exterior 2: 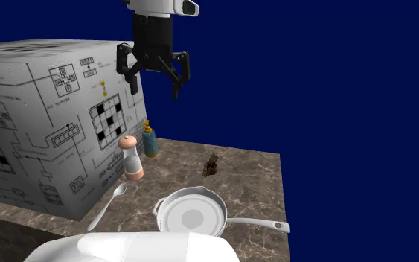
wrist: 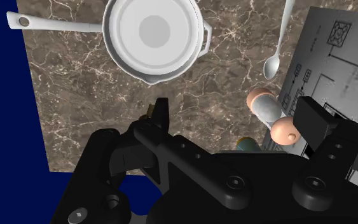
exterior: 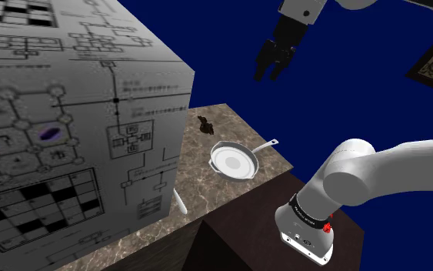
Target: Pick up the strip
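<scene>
The strip (exterior: 204, 125) is a small dark brown piece lying on the brown marble counter (exterior: 241, 132), near its far edge. It also lies beyond the pan in the second exterior view (exterior 2: 210, 165). My gripper (exterior: 274, 73) hangs high above the counter, open and empty (exterior 2: 155, 89). In the wrist view the black fingers (wrist: 163, 108) stand wide apart around the gripper's middle (wrist: 236, 108). One finger covers most of the strip (wrist: 148, 112), which peeks out at its tip.
A white pan (exterior: 234, 162) with a long handle sits close to the strip. A spoon (exterior 2: 107, 206), a peach-capped shaker (exterior 2: 131, 158) and a blue-green bottle (exterior 2: 149, 141) stand by a tall diagram-printed block (exterior: 68, 115). Deep blue background lies past the counter edges.
</scene>
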You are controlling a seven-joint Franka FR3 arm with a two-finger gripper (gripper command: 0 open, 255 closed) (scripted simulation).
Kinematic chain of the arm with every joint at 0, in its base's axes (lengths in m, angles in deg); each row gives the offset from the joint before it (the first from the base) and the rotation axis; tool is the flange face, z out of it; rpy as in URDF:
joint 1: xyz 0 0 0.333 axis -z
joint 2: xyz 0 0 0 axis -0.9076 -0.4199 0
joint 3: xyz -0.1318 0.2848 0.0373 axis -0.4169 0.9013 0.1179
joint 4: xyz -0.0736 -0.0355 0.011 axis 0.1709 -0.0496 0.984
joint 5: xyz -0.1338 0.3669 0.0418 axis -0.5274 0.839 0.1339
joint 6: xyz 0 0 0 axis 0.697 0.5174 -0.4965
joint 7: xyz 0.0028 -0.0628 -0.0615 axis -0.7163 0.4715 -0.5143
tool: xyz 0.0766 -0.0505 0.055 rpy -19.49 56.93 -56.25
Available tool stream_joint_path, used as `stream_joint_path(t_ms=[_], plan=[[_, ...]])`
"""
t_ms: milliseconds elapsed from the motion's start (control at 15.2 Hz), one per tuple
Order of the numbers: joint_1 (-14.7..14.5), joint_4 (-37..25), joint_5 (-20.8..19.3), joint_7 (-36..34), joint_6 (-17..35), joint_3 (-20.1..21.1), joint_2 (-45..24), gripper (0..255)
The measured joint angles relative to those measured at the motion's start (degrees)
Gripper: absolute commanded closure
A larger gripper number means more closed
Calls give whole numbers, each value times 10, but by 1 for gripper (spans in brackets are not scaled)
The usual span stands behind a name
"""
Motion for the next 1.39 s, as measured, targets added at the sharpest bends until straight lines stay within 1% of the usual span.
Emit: stream_joint_path(t_ms=[66, 264, 528, 792, 924, 1122, 1386], plan=[[0, 0, 0, 0, 0, 0, 0, 0], [3, 17, -4, 21, 34, -14, -18, 0], [6, 48, -5, 56, 107, -36, -63, 0], [7, 65, -2, 93, 183, -58, -123, 0], [8, 61, 2, 116, 215, -72, -161, 0], [6, 61, 12, 146, 262, -87, -211, 0], [4, 48, 36, 197, 323, -110, -291, 0]])
